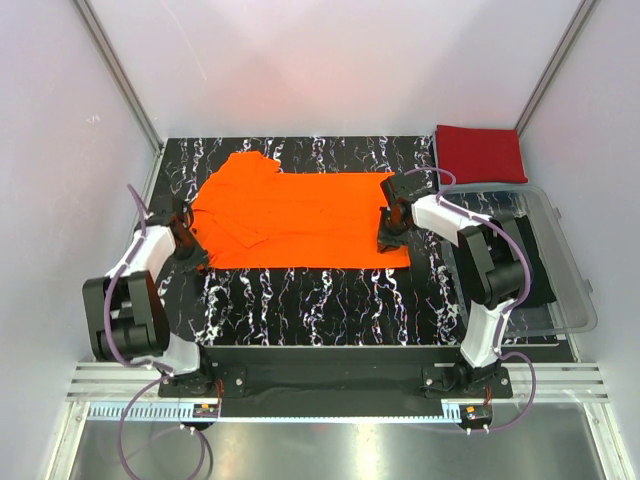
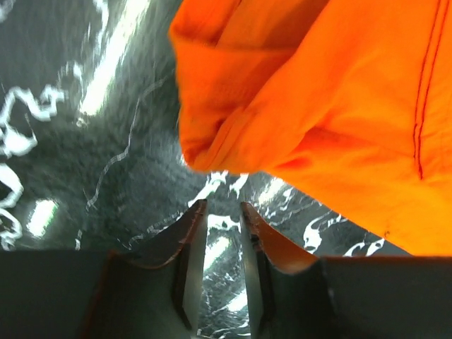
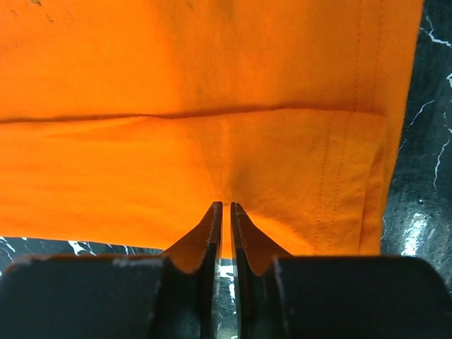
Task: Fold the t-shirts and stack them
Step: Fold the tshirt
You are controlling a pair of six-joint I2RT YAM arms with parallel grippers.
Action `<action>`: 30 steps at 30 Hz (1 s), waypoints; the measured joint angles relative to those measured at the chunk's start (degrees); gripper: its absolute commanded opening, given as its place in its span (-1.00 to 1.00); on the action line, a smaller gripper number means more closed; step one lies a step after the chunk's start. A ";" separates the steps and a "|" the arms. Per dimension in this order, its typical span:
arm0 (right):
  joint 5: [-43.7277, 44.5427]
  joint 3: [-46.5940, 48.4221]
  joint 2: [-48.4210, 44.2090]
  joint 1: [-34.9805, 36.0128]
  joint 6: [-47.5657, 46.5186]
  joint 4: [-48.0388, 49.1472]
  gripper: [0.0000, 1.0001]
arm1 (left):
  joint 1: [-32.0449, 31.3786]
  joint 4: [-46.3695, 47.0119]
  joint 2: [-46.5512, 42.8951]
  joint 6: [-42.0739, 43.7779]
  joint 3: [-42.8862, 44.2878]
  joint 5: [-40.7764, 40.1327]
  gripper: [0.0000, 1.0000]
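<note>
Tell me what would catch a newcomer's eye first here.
The bright orange t-shirt spread across the middle of the black marbled table, the right gripper shut just above it. Then the folded red t-shirt at the far right corner, and the left gripper open beside the orange cloth.

A robotics lab booth. White panels (image 1: 330, 60) on metal framing (image 1: 118, 75) wall in a black marbled worktop (image 1: 320, 300), with a left arm (image 1: 130, 305) and right arm (image 1: 490, 265) bolted at its near edge.
</note>
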 measured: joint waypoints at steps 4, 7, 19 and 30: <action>-0.66 -0.24 0.00 0.00 -0.04 0.74 -0.68 | 2.86 2.67 -6.80 -3.54 -5.64 0.55 -0.43; -0.94 -0.28 0.00 0.00 -0.07 1.64 -0.68 | 6.73 5.66 -11.98 -5.60 -8.96 1.60 -0.42; -0.98 -0.28 0.00 0.00 -0.20 2.82 -0.68 | 20.68 21.64 -19.30 -24.26 -25.99 17.22 0.02; -0.87 -0.26 0.02 0.00 -0.20 2.89 -0.67 | 25.40 37.27 -19.28 -42.18 -34.56 23.21 -0.09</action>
